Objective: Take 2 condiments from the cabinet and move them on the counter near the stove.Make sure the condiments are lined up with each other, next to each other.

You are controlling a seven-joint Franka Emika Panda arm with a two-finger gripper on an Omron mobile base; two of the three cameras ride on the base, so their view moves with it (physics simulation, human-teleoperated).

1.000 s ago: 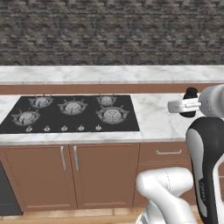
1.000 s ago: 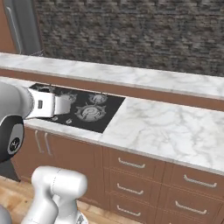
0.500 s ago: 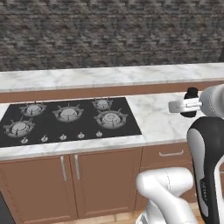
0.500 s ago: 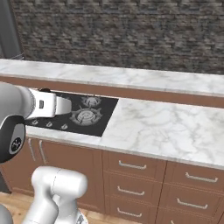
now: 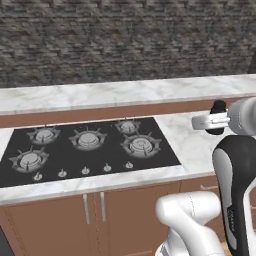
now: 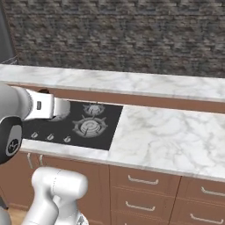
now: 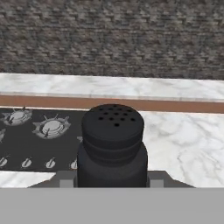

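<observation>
Item: small squat black shaker bottle (image 7: 113,144), upright, clamped in my gripper (image 5: 216,121) at right of the left base frame. White marble counter (image 6: 167,136) lies below and ahead; black glass stove (image 5: 82,150) to its left.

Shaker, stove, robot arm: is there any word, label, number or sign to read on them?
Black shaker: no label, only holes in its cap.
Stove: no markings by the knobs.
Robot arm: a small round dark emblem, too small to read.
</observation>
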